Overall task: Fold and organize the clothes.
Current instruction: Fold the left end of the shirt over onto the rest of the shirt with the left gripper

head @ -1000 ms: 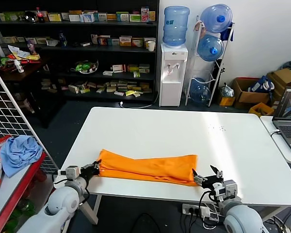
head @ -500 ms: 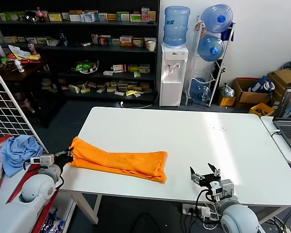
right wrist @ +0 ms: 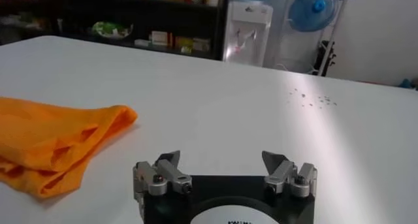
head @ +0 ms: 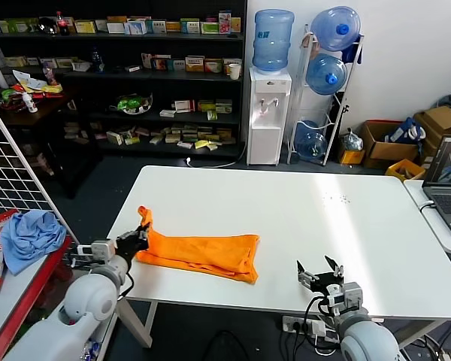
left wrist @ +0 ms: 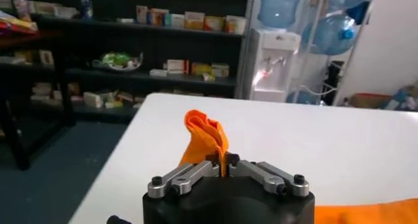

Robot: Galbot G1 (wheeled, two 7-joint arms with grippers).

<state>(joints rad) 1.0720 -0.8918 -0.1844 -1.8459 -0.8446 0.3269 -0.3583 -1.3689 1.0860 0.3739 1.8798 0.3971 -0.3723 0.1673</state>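
Observation:
The clothes, one bright orange shirt [head: 199,254], lie bunched into a long band on the front left part of the white table [head: 323,218]. My left gripper [head: 140,236] is shut on the shirt's left end and holds it raised a little off the table, a tip of cloth standing up above the jaws. In the left wrist view the orange fabric [left wrist: 206,135] rises from between the closed jaws of the left gripper [left wrist: 223,162]. My right gripper [head: 320,272] stands open and empty near the table's front edge, right of the shirt. In its wrist view the right gripper [right wrist: 222,159] has the shirt's end [right wrist: 62,137] off to one side.
A light blue cloth [head: 30,235] lies on a red side table at the far left, beside a wire rack [head: 15,173]. A laptop [head: 447,184] sits on a second table at the right. Shelves and a water dispenser [head: 268,113] stand behind.
The left gripper first dragged the shirt leftward away from the right gripper, then came back right and up, lifting the left end. The right gripper stayed open near the front edge.

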